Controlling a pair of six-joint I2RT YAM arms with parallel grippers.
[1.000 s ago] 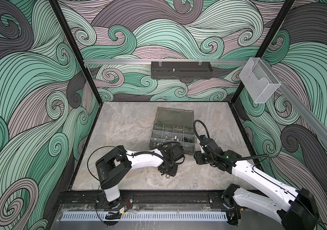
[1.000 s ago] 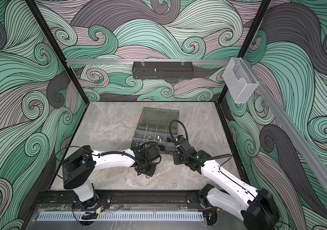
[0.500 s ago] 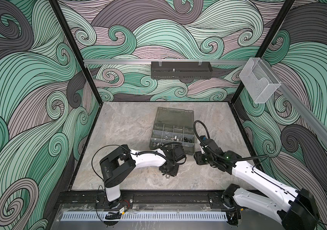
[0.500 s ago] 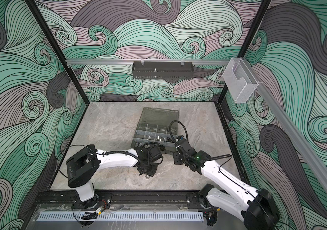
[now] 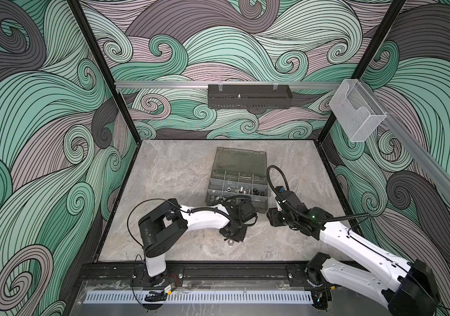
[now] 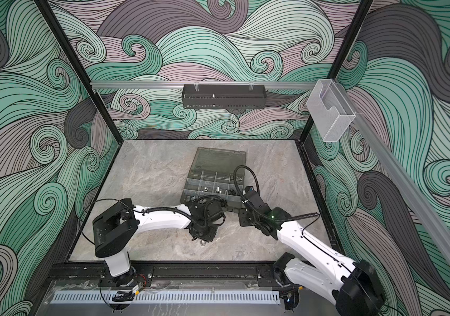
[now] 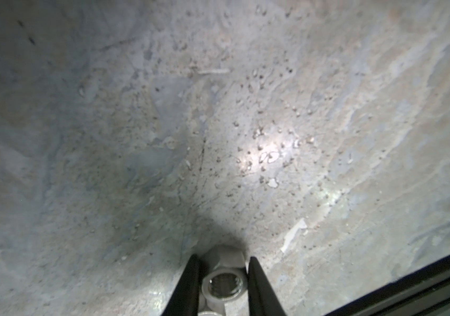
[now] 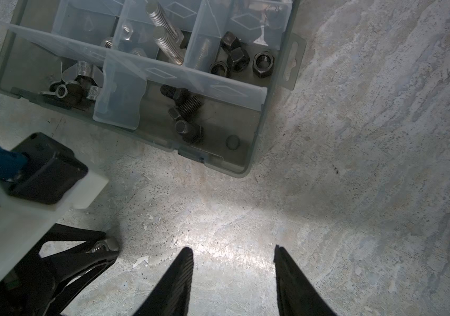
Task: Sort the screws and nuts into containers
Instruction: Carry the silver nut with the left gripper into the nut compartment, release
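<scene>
Nearest the front edge of the desk (image 5: 180, 246), the left tool (image 7: 222, 258) points down at the surface with its two black fingers (image 7: 191, 284) set against opposite sides of a silver nut (image 7: 225, 284), gripping it. The nut sits on the desk, and more silver metal shows just behind and below it. In both top views that other metal shows as a small pale spot under the tool's tip (image 5: 229, 242) (image 6: 202, 242).

A little farther back and to the right, the right tool (image 8: 233, 249) hangs over bare desk with its jaws apart and nothing between them. It is near the front corner of the grey case (image 8: 256, 142).

The case's compartments (image 5: 236, 188) hold sorted parts. The front row has black screws (image 8: 185, 109), and beside them, past a clear divider, some silver parts (image 8: 78, 82). The row behind holds black nuts (image 8: 240, 60) at the corner and long silver screws (image 8: 167, 41) next to them.

Behind the compartments the lid (image 5: 238, 160) lies open. On the back wall hangs a black tray (image 5: 248, 95), and a clear holder (image 5: 355, 115) sits on the right rail.
</scene>
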